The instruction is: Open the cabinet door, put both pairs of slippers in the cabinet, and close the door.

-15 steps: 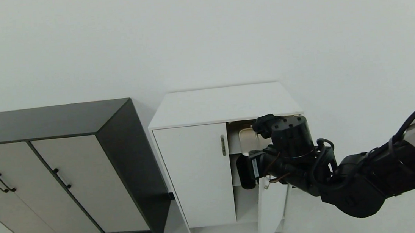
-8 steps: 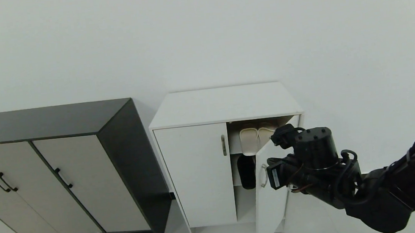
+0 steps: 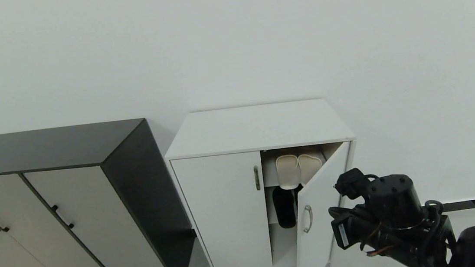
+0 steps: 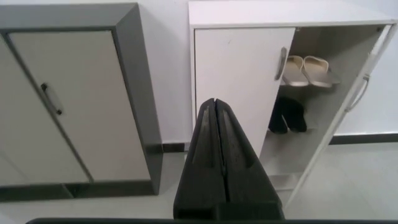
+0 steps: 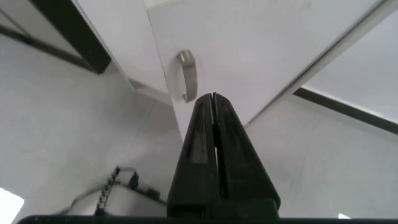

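We see the white cabinet (image 3: 256,127) with its right door (image 3: 318,195) half open. The beige slippers (image 3: 297,169) lie on the upper shelf and the black slippers (image 3: 285,207) on the shelf below (both pairs inside). The right gripper (image 5: 214,98), fingers pressed together and empty, is near the door handle (image 5: 186,76). The left gripper (image 4: 215,104) is likewise closed and empty.

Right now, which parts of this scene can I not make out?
Head view: the open door hides part of the black slippers; the lower edge cuts off its bottom corner.
Left wrist view: the left gripper covers the white cabinet's lower front.
Right wrist view: the door blocks the cabinet's inside beyond the right gripper.
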Motion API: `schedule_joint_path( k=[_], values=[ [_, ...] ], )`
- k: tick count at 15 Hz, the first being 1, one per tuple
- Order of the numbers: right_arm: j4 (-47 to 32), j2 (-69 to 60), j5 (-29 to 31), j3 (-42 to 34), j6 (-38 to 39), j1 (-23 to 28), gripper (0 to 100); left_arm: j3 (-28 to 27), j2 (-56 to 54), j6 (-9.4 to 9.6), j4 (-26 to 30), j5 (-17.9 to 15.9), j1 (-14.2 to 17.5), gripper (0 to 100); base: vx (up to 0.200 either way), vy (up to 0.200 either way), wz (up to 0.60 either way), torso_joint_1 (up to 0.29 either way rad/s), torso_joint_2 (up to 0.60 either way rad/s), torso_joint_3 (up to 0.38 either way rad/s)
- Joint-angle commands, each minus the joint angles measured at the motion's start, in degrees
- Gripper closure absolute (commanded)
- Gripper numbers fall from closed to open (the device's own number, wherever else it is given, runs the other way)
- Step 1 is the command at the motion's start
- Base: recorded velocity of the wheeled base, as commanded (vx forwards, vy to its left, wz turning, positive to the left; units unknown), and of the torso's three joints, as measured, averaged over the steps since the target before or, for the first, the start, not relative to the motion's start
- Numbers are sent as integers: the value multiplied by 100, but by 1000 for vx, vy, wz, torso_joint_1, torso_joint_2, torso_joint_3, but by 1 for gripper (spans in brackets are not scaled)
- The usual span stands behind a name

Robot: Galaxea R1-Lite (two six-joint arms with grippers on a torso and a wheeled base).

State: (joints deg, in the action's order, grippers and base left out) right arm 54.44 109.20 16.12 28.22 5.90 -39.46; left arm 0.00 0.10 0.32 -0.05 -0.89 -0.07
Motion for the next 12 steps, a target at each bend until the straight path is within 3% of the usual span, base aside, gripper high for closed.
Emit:
schedule_joint_path(
  k=[1, 6, 12],
  values=[
    [277, -136, -21, -581, 8, -9, 100, 0, -1, 3, -4, 1, -1, 100, 0, 0, 0, 0, 0, 0],
    [603, -31, -267, -730, 8, -9, 100, 0, -1, 3, -4, 1, -1, 100, 0, 0, 0, 0, 0, 0],
    [611, 848, -346, 228, 104, 88, 100, 0, -1, -5, -4, 1, -1, 100, 0, 0, 0, 0, 0, 0]
  ],
)
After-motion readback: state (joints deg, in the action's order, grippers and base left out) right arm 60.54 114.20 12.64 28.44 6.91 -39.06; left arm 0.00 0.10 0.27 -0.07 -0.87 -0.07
